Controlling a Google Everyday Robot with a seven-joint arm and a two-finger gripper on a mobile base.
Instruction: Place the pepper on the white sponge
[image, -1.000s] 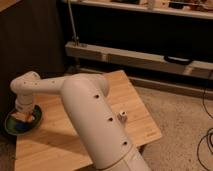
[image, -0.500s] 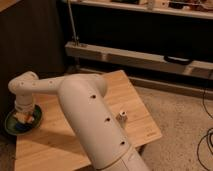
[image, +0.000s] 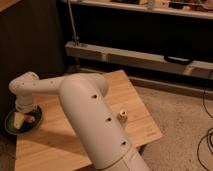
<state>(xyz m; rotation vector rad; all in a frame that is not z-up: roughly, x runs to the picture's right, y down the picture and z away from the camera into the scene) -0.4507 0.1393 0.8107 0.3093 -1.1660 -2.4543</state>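
Gripper (image: 25, 114): at the table's left edge, lowered over the round green dish (image: 12, 128); whether apart or together cannot be told, the wrist hiding it. Pepper (image: 31, 119): small orange-red bit showing at the gripper, inside the dish, beside a pale yellowish piece (image: 19, 120). White sponge: not made out. Small white bottle (image: 121, 116): upright on the wooden table (image: 135, 107), well apart to the right

Gripper (image: 24, 114) over green dish's (image: 11, 127) back middle, reddish pepper (image: 31, 119) seemingly beneath.
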